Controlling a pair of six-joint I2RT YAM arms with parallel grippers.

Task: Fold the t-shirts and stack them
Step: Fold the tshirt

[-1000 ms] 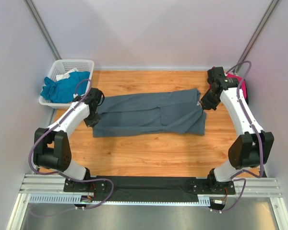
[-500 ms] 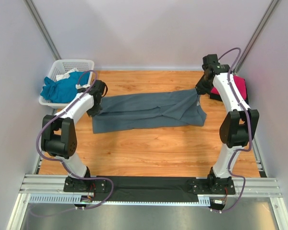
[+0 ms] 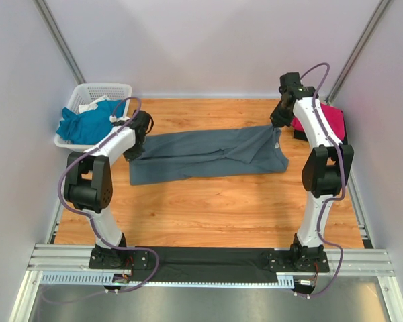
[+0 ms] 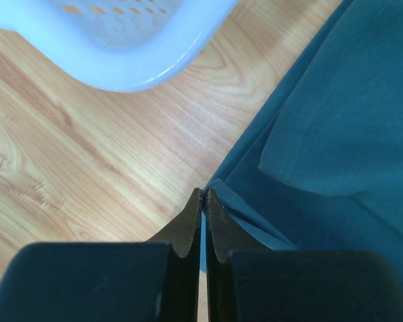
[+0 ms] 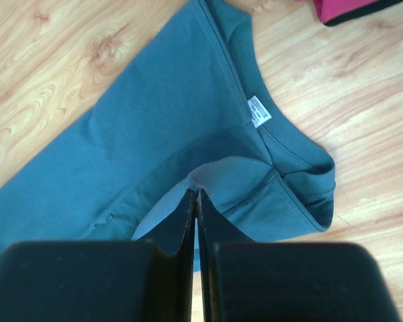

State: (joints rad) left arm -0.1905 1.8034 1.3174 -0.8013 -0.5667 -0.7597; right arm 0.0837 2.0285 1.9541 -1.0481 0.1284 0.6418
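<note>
The wrist views show the grips. The left gripper (image 4: 203, 195) pinches shut on the hem of the grey t-shirt (image 4: 336, 114) beside the basket (image 4: 141, 64). The right gripper (image 5: 195, 194) clamps a fold near the neck label (image 5: 258, 111). From above, that shirt lies stretched across the table (image 3: 208, 211); beyond it, the teal t-shirt (image 3: 87, 125) lies in the basket.

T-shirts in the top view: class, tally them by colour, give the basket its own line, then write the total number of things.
Slate-grey t-shirt: 1
Magenta-pink t-shirt: 1
Teal-blue t-shirt: 1
White basket: 1
Total: 4
</note>
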